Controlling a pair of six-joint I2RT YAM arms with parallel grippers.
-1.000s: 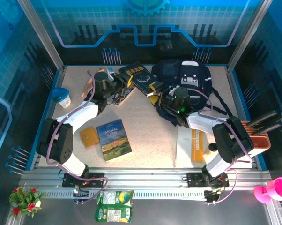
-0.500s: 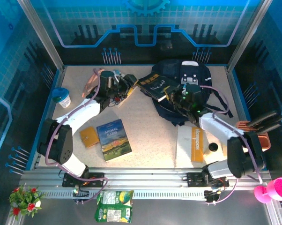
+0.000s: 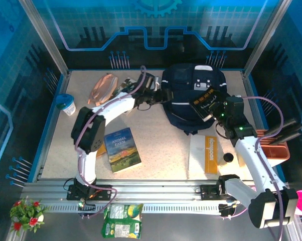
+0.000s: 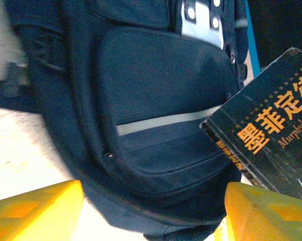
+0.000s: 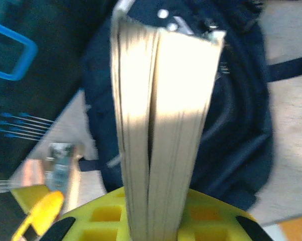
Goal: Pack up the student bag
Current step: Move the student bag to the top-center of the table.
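Top external: student bag lies between released left gripper and right gripper grasping book.

An "Animal Farm" paperback is lying face-up on the tabletop; a white book with an orange band is resting to its right; a black book with orange Chinese lettering is tilting in mid-air beyond it; a blue-lidded cup is standing at far left.
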